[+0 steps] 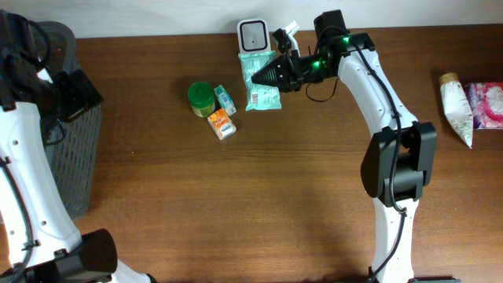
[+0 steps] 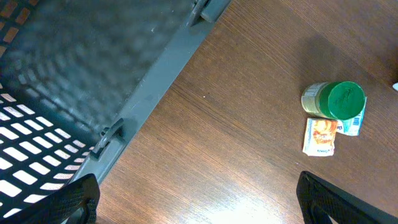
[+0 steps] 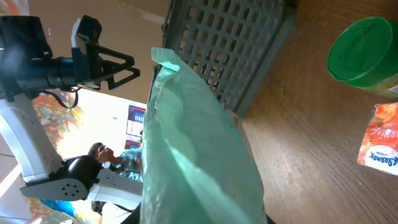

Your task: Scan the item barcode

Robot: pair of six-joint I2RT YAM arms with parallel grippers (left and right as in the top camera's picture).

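A mint-green packet (image 1: 259, 82) with a white label is held at the back of the table, just in front of the white barcode scanner (image 1: 253, 35). My right gripper (image 1: 273, 75) is shut on the packet's right edge. In the right wrist view the packet (image 3: 199, 155) fills the middle and hides the fingers. My left gripper (image 2: 199, 211) is open and holds nothing. It hangs over bare wood beside the grey basket (image 2: 93, 68), with one finger (image 2: 68, 202) at each lower corner of the left wrist view.
A green-lidded jar (image 1: 201, 97), a small teal packet (image 1: 225, 98) and an orange packet (image 1: 222, 123) lie left of the held packet. The grey mesh basket (image 1: 75, 149) stands at the left edge. A white tube (image 1: 456, 106) and a pink pack (image 1: 487, 102) lie far right.
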